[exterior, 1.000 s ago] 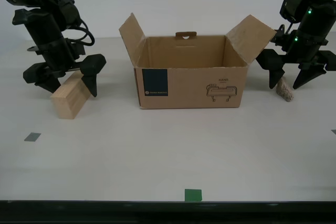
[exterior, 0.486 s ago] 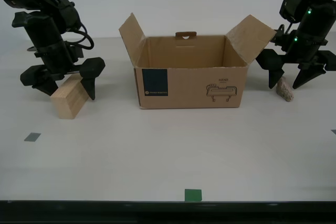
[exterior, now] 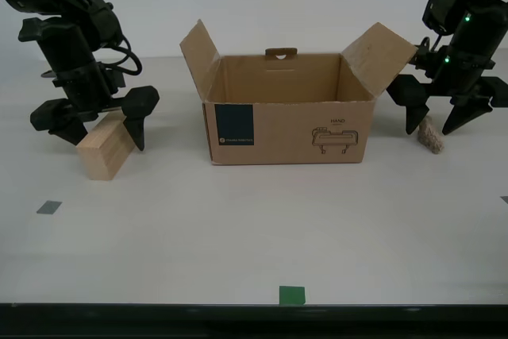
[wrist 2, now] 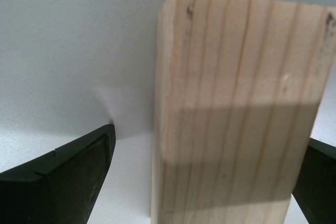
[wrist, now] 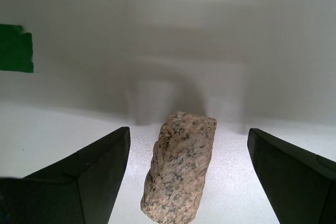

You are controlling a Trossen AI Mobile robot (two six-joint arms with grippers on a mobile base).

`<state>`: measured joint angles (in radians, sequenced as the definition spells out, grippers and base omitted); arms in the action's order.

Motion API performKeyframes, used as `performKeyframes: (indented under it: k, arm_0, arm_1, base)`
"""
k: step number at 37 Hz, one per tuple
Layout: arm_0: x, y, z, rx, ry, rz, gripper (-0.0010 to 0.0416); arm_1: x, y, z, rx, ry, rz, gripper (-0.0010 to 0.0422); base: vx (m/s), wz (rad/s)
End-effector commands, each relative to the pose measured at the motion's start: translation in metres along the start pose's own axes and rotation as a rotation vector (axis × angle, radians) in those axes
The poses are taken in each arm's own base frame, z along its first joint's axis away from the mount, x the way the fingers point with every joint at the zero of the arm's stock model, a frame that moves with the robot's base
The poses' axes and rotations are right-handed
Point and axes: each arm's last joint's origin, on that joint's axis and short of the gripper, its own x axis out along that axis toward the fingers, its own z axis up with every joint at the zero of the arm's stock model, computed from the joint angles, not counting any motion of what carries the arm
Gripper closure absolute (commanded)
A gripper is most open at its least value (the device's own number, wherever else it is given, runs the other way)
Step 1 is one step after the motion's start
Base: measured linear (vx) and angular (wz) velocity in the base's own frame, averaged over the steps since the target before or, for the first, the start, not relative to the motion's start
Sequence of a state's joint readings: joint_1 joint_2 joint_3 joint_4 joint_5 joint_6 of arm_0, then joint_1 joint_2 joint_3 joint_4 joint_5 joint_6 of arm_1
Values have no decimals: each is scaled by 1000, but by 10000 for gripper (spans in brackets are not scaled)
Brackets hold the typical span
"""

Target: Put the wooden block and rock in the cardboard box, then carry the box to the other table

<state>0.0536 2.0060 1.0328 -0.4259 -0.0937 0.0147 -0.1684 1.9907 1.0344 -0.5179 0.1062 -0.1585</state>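
Observation:
The wooden block (exterior: pixel 105 148) lies tilted on the white table at the exterior view's left, and its grain fills the second wrist view (wrist 2: pixel 236 119). My second gripper (exterior: pixel 109 140) (wrist 2: pixel 210 140) is open and straddles the block, one finger on each side. The small beige-pink rock (exterior: pixel 431 136) (wrist: pixel 179 169) lies at the exterior view's right, just past the cardboard box's flap. My first gripper (exterior: pixel 433 126) (wrist: pixel 189 132) hangs open over the rock, with a gap on both sides. The cardboard box (exterior: pixel 286 129) stands open between them, nothing visible inside. The other table is out of view.
A green tape square (exterior: pixel 291 295) marks the table's near edge and a grey mark (exterior: pixel 48 207) lies toward the exterior view's left. The box's raised side flaps (exterior: pixel 198 49) (exterior: pixel 379 52) lean out toward each arm. Another green patch (wrist: pixel 14 48) shows beyond the rock.
My second gripper has sunk slightly around the wooden block. The first gripper, the rock and the box have stayed put.

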Motion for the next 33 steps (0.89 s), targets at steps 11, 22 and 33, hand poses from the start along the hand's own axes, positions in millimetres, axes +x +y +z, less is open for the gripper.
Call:
performKeyframes:
  k: [11,22,33]
  arm_0:
    - [9,-1,-2,1,26,2,152]
    - [9,0,-3,3,31,2,205]
    - [9,0,-3,6,31,2,277]
  arm_1:
    - [0,-1,0,-2,4,1,28]
    - [0,-1,-1,-1,4,1,162]
    - [0,-1,0,-19,-2,0,358]
  base:
    - [0,0]
    - [0,0]
    - [0,0]
